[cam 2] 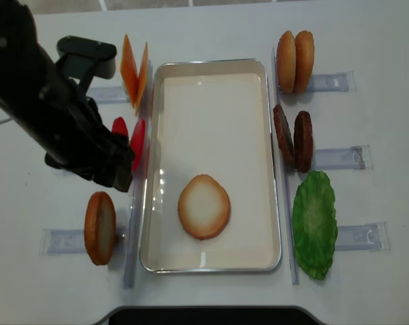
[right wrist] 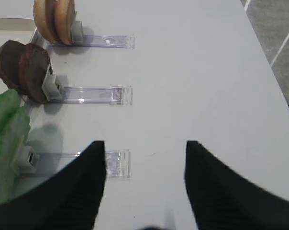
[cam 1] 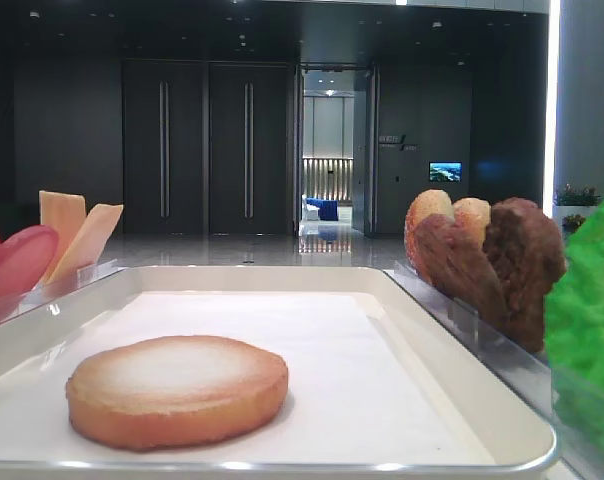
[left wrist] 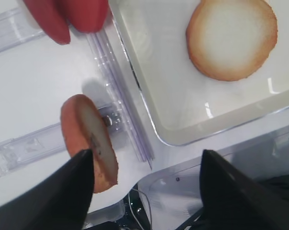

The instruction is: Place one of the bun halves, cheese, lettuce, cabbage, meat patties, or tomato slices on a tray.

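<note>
One bun half [cam 2: 203,206] lies flat on the white tray [cam 2: 211,88], toward its near end. A second bun half [left wrist: 89,141] stands on edge in a clear holder left of the tray. My left gripper [left wrist: 147,152] hangs open and empty above the table left of the tray, its left finger beside that upright bun. Tomato slices [cam 2: 138,142] and cheese [cam 2: 133,68] stand along the left side. Buns [cam 2: 295,61], meat patties [cam 2: 292,139] and lettuce [cam 2: 314,223] line the right. My right gripper [right wrist: 144,143] is open over bare table.
Narrow clear plastic holders [cam 2: 340,157] stick out from both long sides of the tray. My black left arm [cam 2: 62,122] overhangs the tomato holder. The table's right edge [right wrist: 271,52] runs past the holders' ends. A dark base [cam 2: 204,315] sits at the front edge.
</note>
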Controlling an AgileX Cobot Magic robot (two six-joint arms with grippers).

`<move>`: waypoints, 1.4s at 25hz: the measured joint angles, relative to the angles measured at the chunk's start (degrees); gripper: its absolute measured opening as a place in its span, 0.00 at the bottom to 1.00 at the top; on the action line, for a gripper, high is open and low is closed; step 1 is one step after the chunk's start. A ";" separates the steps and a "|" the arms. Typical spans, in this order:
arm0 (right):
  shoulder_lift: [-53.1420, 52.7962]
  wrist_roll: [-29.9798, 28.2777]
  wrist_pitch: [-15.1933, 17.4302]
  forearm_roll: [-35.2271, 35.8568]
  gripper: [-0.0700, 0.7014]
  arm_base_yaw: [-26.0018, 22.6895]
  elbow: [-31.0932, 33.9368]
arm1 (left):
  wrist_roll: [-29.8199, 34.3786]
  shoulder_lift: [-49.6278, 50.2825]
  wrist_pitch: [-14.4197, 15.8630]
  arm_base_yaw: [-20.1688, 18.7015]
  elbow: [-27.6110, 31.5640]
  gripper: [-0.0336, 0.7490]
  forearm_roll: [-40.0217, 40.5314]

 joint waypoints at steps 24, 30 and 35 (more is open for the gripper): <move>0.00 0.00 0.00 0.00 0.56 0.00 0.00 | 8.17 -3.96 0.20 24.80 0.00 0.71 5.06; 0.00 0.00 0.00 0.00 0.56 0.00 0.00 | 8.21 -10.49 0.20 24.80 0.35 0.71 5.01; 0.00 0.00 0.00 0.00 0.56 0.00 0.00 | 8.28 -22.50 0.98 24.80 4.72 0.70 5.40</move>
